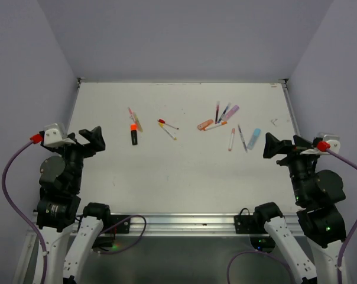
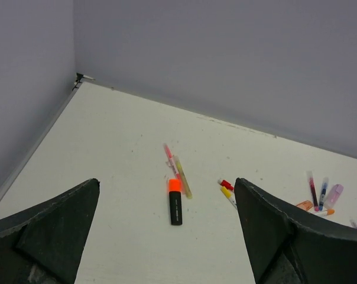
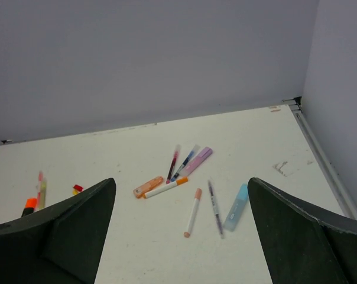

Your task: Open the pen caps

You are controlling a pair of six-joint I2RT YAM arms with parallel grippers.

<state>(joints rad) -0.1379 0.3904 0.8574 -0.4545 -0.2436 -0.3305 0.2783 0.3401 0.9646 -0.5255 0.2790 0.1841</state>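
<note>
All the pens lie capped on the white table [image 1: 184,177]. On the left are a black highlighter with an orange cap [image 1: 133,134] [image 2: 175,202], a pink and a yellow pen [image 1: 134,118], and two thin pens with a red and a yellow cap [image 1: 168,127]. On the right lie an orange highlighter [image 3: 148,187], an orange-capped white pen [image 3: 166,187], a dark red and a blue pen [image 3: 181,163], a purple highlighter [image 3: 197,160], a peach-capped pen [image 3: 192,212], a purple pen [image 3: 214,207] and a light blue highlighter [image 3: 236,206]. My left gripper [image 1: 92,139] and right gripper [image 1: 272,146] hover open and empty, short of the pens.
Grey walls [image 1: 184,41] close the table at the back and both sides. A metal rail [image 1: 184,223] runs along the near edge by the arm bases. A small scuff mark [image 3: 282,168] sits near the right edge.
</note>
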